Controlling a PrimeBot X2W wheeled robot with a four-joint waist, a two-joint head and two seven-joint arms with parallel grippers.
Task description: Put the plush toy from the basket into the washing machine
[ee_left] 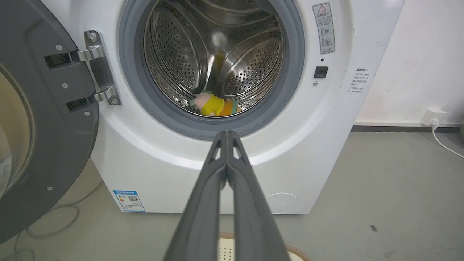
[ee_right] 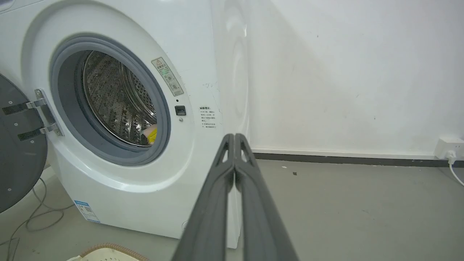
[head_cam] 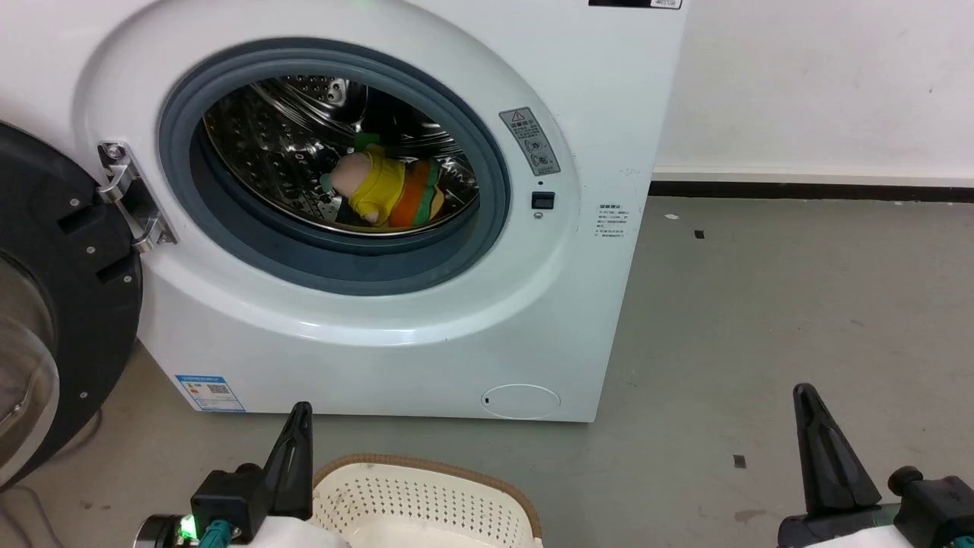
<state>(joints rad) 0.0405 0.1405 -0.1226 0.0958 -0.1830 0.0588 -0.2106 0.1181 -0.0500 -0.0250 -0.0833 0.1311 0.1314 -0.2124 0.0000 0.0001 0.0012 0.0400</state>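
The plush toy (head_cam: 384, 190) lies inside the washing machine (head_cam: 426, 335), on the bottom of its steel drum, with its beige head to the left. It also shows low in the drum as the plush toy (ee_left: 214, 105), and a yellow sliver of the plush toy (ee_right: 151, 134) peeks past the gasket. The dark door (head_cam: 53, 304) stands swung open at the left. The basket (head_cam: 426, 498) sits on the floor at the bottom centre; I see nothing in the part that shows. My left gripper (head_cam: 300, 415) is shut with nothing in it, beside the basket. My right gripper (head_cam: 805, 396) is shut and holds nothing, over bare floor.
Grey floor (head_cam: 761, 320) stretches to the right of the machine up to a white wall. A wall socket with a white cable (ee_left: 435, 119) sits low on that wall. Loose cables (ee_right: 32, 217) lie on the floor under the open door.
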